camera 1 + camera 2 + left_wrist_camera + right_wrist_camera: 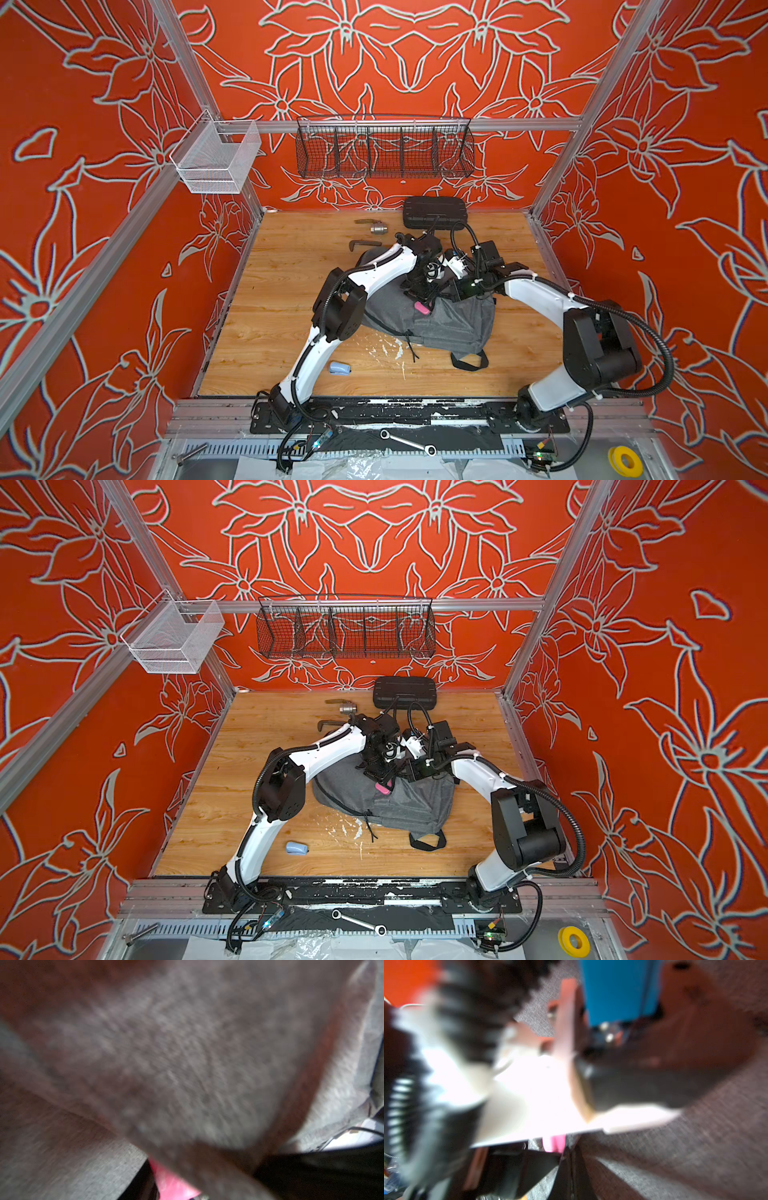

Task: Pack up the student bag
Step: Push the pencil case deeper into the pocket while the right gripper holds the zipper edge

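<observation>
Wood-grain tabletop (291,299) between red flower-patterned walls carries the student bag (453,328), which lies flat near the middle with a strap loop toward the front edge. In both top views the left arm (316,357) and the right arm (552,299) arch in from the front rail, elbows raised and wrists bent down, and meet over the bag's far end. The left gripper (420,299) points down at the grey cloth with one pink object (422,308) at its tip; its jaw width is hidden there. The right gripper (454,296) is just beside it, on the bag. Also counted: one black ribbed case (435,212) by the back wall, one light blue item (340,368) near the front, one black wire basket (384,151) and one white mesh basket (216,160). The left wrist view is almost all blurred grey cloth with a sliver of pink, so I cannot tell how far that pincer is open or whether it holds anything. Only the right wrist view shows the right pincer's fingers (566,1167) pressed together against the cloth; whether they pinch it, I cannot tell.
</observation>
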Action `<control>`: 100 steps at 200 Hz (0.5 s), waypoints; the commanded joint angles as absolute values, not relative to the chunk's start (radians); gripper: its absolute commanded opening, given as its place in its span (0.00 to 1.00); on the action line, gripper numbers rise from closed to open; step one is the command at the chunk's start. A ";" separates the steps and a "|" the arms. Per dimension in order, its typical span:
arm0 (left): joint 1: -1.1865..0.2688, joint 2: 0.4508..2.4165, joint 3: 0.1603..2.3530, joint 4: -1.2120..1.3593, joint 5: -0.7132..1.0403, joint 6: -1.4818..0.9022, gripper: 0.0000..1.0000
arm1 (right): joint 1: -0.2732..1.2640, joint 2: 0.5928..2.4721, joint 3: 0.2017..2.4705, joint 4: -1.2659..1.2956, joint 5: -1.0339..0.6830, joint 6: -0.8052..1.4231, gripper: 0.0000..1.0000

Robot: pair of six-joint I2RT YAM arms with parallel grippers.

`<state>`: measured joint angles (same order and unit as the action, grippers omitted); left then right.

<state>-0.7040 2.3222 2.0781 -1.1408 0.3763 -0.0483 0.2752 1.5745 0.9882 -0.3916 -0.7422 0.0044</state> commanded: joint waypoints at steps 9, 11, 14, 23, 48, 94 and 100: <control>-0.680 2.296 2.018 -1.014 0.474 -0.239 0.30 | 0.291 1.594 0.985 -0.342 -0.842 0.038 0.00; -0.677 2.289 2.011 -0.999 0.476 -0.251 0.30 | 0.292 1.595 0.984 -0.343 -0.843 0.040 0.00; -0.675 2.280 1.998 -0.980 0.476 -0.265 0.30 | 0.292 1.597 0.982 -0.339 -0.848 0.043 0.00; -0.669 2.253 1.967 -0.925 0.494 -0.300 0.30 | 0.292 1.600 0.971 -0.316 -0.862 0.065 0.00; -0.661 2.201 1.911 -0.837 0.511 -0.359 0.33 | 0.286 1.597 0.930 -0.231 -0.906 0.140 0.00; -0.610 2.115 1.729 -0.714 0.526 -0.422 0.34 | 0.267 1.582 0.912 -0.208 -0.972 0.163 0.00; -0.610 2.117 1.735 -0.722 0.515 -0.419 0.34 | 0.267 1.593 0.923 -0.231 -0.983 0.149 0.00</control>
<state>-0.6304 2.1658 1.7531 -0.8322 0.5125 -0.3580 0.2626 1.5909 0.9180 -0.2230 -0.8490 0.1493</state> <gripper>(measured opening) 0.471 0.046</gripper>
